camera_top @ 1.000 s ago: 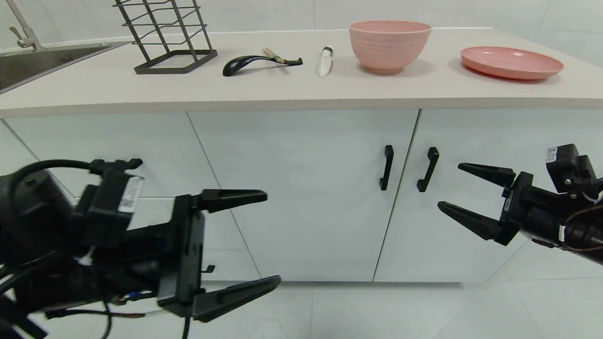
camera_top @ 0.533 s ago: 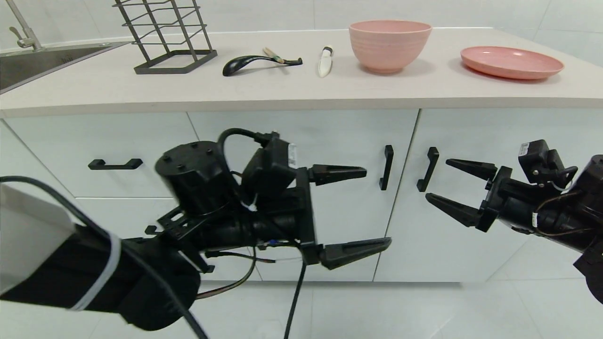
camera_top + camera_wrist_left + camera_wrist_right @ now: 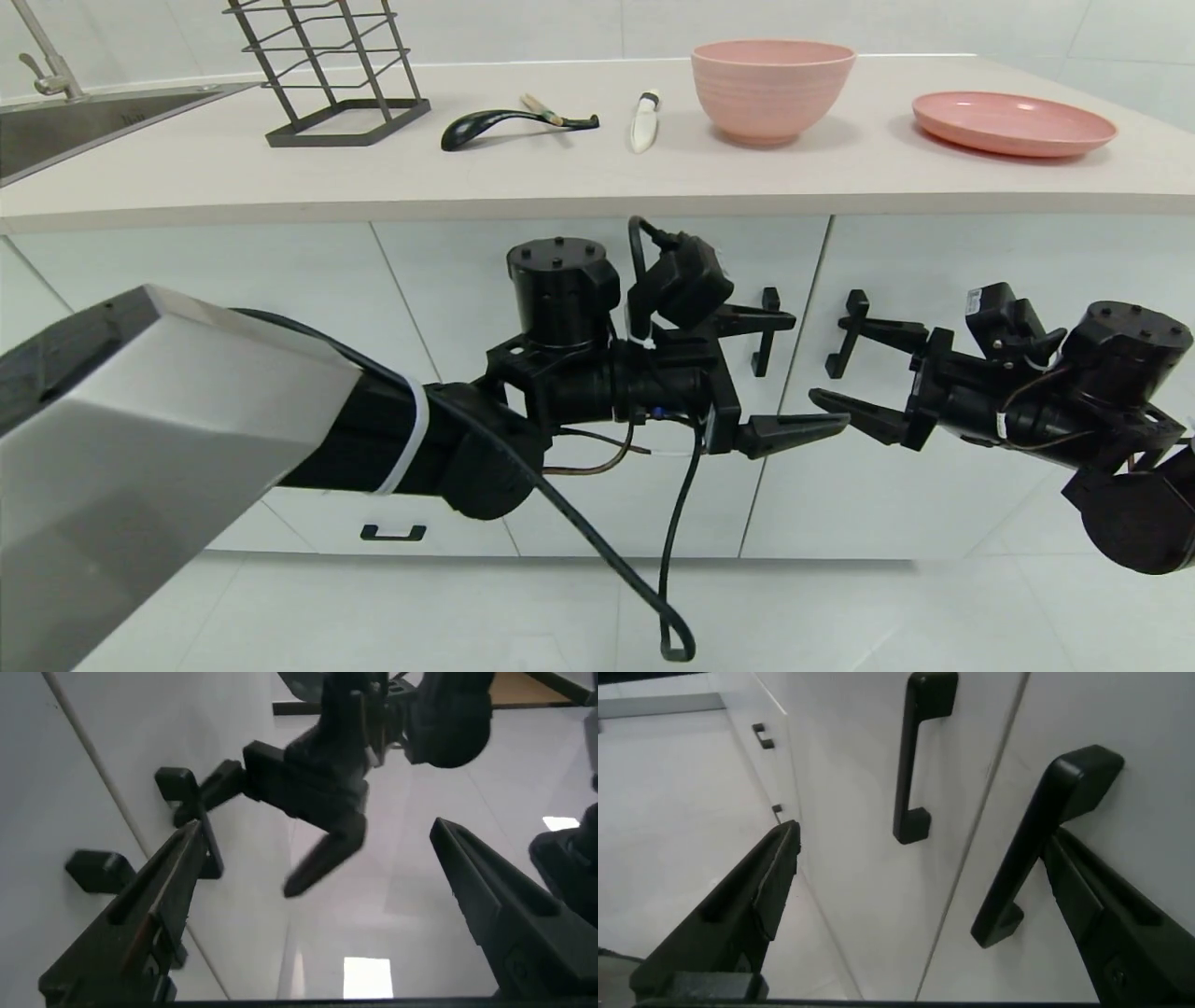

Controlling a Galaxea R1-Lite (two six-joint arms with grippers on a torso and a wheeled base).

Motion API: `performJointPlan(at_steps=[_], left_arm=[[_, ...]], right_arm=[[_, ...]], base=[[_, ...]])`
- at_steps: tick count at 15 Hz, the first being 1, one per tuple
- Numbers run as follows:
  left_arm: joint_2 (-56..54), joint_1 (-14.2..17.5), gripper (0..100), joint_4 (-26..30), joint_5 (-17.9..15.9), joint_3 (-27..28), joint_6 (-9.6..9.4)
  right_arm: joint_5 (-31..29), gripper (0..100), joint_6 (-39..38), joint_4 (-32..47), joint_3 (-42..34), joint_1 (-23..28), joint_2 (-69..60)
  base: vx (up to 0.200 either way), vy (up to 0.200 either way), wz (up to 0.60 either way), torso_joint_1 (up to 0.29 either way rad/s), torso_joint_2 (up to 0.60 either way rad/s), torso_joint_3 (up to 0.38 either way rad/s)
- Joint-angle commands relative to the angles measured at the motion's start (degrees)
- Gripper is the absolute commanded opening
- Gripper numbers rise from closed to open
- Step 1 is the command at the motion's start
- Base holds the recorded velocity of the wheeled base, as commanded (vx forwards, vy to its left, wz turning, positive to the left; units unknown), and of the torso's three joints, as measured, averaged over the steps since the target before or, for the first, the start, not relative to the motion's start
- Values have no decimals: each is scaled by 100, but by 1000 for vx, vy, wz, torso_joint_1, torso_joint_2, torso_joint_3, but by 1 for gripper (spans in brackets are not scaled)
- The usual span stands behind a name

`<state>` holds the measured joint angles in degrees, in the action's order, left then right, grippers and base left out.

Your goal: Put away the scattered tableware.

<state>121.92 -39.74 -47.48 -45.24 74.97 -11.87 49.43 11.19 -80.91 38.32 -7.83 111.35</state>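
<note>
- Left gripper [image 3: 822,371] sits at mid-frame in the head view, in front of the white cabinet doors [image 3: 934,252]. Its fingers are spread wide with nothing between them. The upper finger crosses the left door handle [image 3: 764,359]; I cannot tell whether it touches.
- Right gripper [image 3: 827,360] is just right of centre, its arm stretching in from the right edge and its tips facing the left gripper's. Its fingers are also wide apart and hold nothing. The upper finger reaches behind the right door handle [image 3: 853,301]. The two lower fingertips overlap by the seam between the doors.
- All the tableware is on the countertop [image 3: 597,182] along the top of the frame, well above both grippers.
- The black spoon [image 3: 476,126] is upper centre-left, with the chopsticks [image 3: 541,109] lying against its handle.
- The white utensil [image 3: 644,126] is just to the right of the spoon.
- The pink bowl [image 3: 773,89] stands upright at upper centre.
- The pink plate [image 3: 1015,123] is upper right, apart from the bowl.
- The wire rack [image 3: 327,84] is upper left, with the sink [image 3: 75,121] and faucet [image 3: 42,56] in the far upper-left corner.
- In the way: a loose cable [image 3: 665,560] hangs in a loop under the left wrist, in front of the lower doors. A small drawer handle [image 3: 392,532] is at lower left.
- Edges and room: the counter's front edge overhangs the doors across the whole frame. A bare strip of counter runs between the tableware and that edge. Pale floor [image 3: 840,616] runs along the bottom.
</note>
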Motion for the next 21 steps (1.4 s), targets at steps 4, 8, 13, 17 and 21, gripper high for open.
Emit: performJointPlan(at_steps=[4,8,13,17,21], left_arm=[[614,10,100,811,-2,1327,-245],[693,-7,100,802,15,1380,-245],[1097,-209,100,767,349,2144,-210],[1695,-772,100,767,332,3111,-105],[1712,-1000,100,609,332,3129,203]], right_arm=[[770,100,15,-13,-52,167,-26],[1534,100,111,-118,-931,457,-570],[1877,100,182,-355,-1775,563,-1265],[1833,100,252,-347,-2030,704,-1361],[1780,100,270,-347,-2030,1442,-1142]], base=[[0,0,0,0,0,0],[0,0,0,0,0,0],[0,0,0,0,0,0],[0,0,0,0,0,0],[0,0,0,0,0,0]])
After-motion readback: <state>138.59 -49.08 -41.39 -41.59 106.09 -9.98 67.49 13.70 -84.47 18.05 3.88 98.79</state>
